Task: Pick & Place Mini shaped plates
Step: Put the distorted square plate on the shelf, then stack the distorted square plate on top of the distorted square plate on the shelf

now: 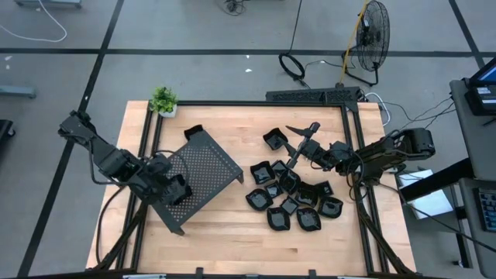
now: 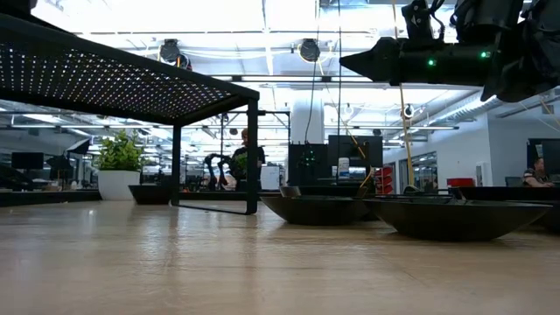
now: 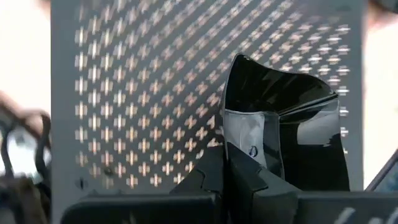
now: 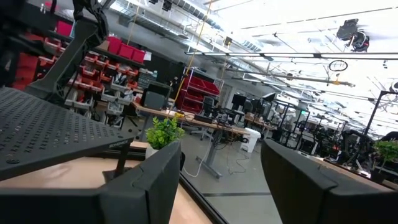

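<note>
Several small glossy black plates [image 1: 291, 203] lie bottom down in a cluster on the wooden table's right half; the low view shows them as shallow dishes [image 2: 455, 217]. A dark perforated tray [image 1: 203, 164] stands on legs at the left. Above its near-left part, my left gripper [image 1: 177, 191] is shut on one black plate [image 3: 283, 118]. My right gripper [image 1: 298, 146] hovers open above the far side of the cluster. It points toward the table's left edge, slightly upward, with nothing between its fingers [image 4: 146, 183]. My left gripper pinches one plate by its rim [image 3: 245, 140] between its two fingers. The fingers come from above, slanting steeply down. The plate stands on edge below them, its hollow side showing, over the tray's perforated top [image 3: 149, 93]. Whether its lower end touches the tray, I cannot tell.
A small potted plant [image 1: 163, 101] stands at the table's far left corner. Black frame rails [image 1: 256, 103] run along the table's edges. A strip of bare wood [image 1: 240, 213] lies between the tray and the plates. A fan [image 1: 370, 35] stands on the floor beyond.
</note>
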Robot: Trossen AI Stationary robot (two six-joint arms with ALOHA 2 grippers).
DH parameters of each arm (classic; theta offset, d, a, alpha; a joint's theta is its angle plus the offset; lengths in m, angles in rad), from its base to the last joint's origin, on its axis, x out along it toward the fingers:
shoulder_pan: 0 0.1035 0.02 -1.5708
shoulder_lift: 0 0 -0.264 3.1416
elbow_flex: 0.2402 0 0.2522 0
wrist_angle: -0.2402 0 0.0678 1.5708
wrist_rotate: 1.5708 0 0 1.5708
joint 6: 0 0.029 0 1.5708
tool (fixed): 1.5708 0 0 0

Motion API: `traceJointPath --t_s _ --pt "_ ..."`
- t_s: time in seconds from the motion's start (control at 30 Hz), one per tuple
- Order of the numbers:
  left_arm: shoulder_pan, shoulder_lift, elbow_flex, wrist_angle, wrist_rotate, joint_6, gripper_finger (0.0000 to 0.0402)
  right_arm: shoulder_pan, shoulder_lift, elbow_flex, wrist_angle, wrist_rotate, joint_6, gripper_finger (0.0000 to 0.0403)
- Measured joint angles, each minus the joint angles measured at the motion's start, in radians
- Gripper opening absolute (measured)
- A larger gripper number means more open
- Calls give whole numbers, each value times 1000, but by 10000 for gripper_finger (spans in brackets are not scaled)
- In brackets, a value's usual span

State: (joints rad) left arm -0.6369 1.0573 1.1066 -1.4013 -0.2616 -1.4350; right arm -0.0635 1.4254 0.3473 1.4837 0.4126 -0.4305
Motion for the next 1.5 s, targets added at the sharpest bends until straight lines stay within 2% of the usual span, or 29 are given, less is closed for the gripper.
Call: traceJointPath --t_s 0.1,0.23,0.33,0.5,0.7,0.87,1.03,1.2,1.33,1.4,1.5 --pt "0 0 -19 -23 26 -134 3 0 0 0 0 0 0 210" --pt "0 0 -24 -108 57 -233 5 0 0 0 0 0 0 210" --pt "0 -1 -24 -124 58 -302 21 0 0 0 0 0 0 210" --pt "0 4 -25 -106 57 -283 71 0 0 0 0 0 0 210" --pt "-1 4 -25 -70 73 -214 149 0 0 0 0 0 0 210" --pt "-1 -11 -25 -63 91 -138 196 0 0 0 0 0 37 210" --pt "3 -46 -21 -51 19 -153 223 0 0 0 0 0 56 210" --pt "8 -84 29 -12 -89 -119 231 0 0 3 -1 0 61 210" --pt "8 -102 72 33 -277 3 226 -1 0 3 -1 -25 70 210" --pt "8 -107 73 18 -408 13 223 0 0 3 0 -26 71 210" --pt "27 -108 71 18 -510 -13 217 -1 0 3 0 -26 71 210"
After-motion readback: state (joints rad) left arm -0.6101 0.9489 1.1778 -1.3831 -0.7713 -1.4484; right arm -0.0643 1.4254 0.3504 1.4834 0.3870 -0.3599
